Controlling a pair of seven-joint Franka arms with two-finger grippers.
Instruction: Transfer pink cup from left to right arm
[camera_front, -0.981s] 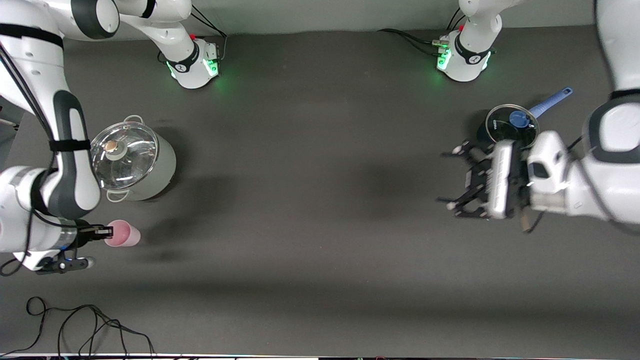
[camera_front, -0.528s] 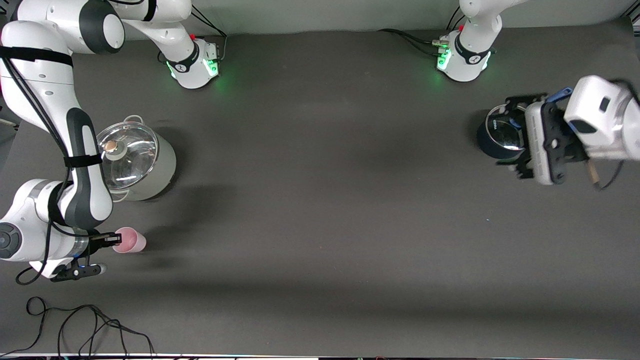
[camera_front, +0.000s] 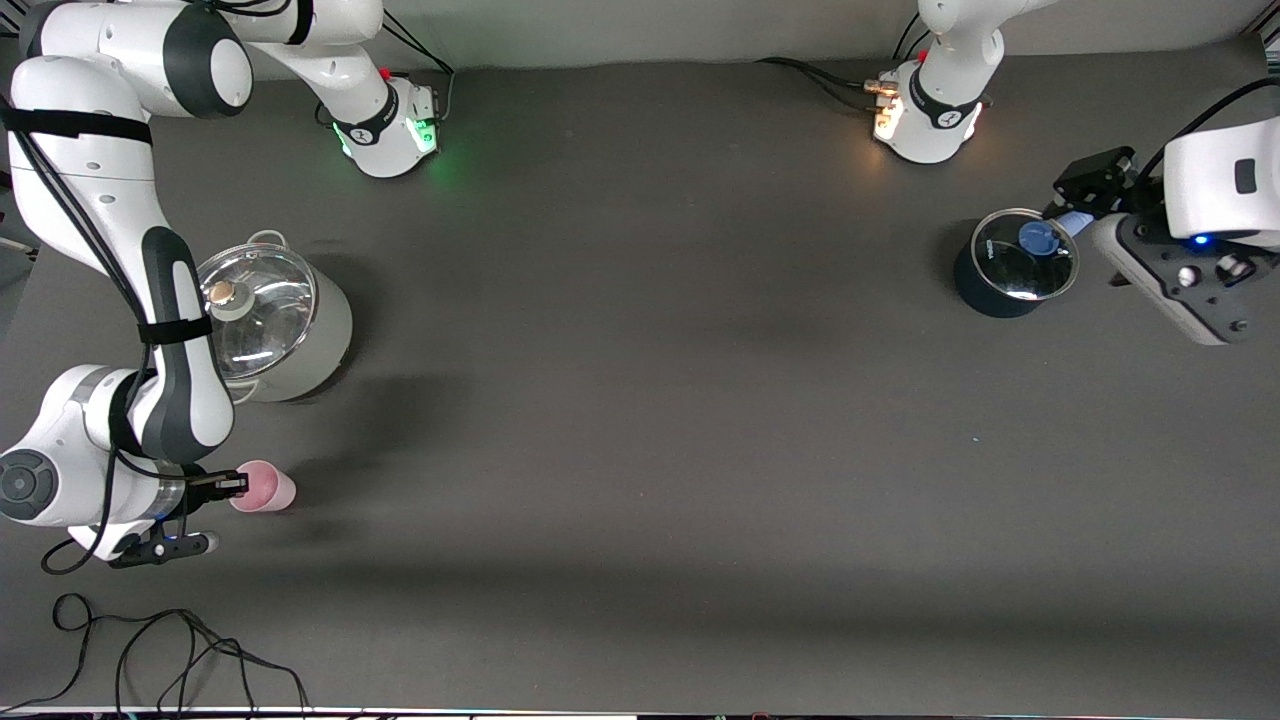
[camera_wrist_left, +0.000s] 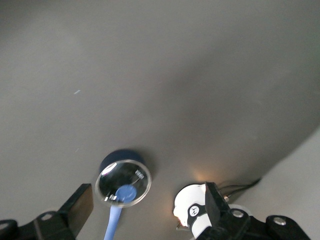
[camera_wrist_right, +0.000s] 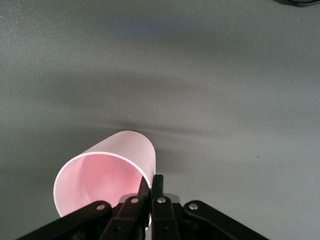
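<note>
No brand or label can be read: the glass lid of the small dark saucepan (camera_front: 1010, 272) carries a short white marking near its rim, too small to make out, and the ring marks on the arm bases are illegible. There is one pink cup (camera_front: 266, 488), held by the right gripper (camera_front: 238, 486) low over the right arm's end of the table, over ground nearer the front camera than the large steel pot (camera_front: 272, 330). In the right wrist view the cup (camera_wrist_right: 109, 172) lies tilted with its open mouth toward the camera, and the right gripper's (camera_wrist_right: 150, 196) fingers are pinched together on the cup's rim wall, one inside and one outside. There are two pots in all: the steel pot with a glass lid and a small round knob, and the dark saucepan with a blue knob and a blue handle, standing at the left arm's end. The left gripper (camera_front: 1100, 180) hangs in the air above the table just beside the saucepan's handle, its hand partly cut off by the edge of the front view; in the left wrist view the left gripper's (camera_wrist_left: 145, 207) fingers stand wide apart with nothing between them, the saucepan (camera_wrist_left: 123, 181) far below. One black cable (camera_front: 150, 650) lies looped near the front edge, partly cut off.
</note>
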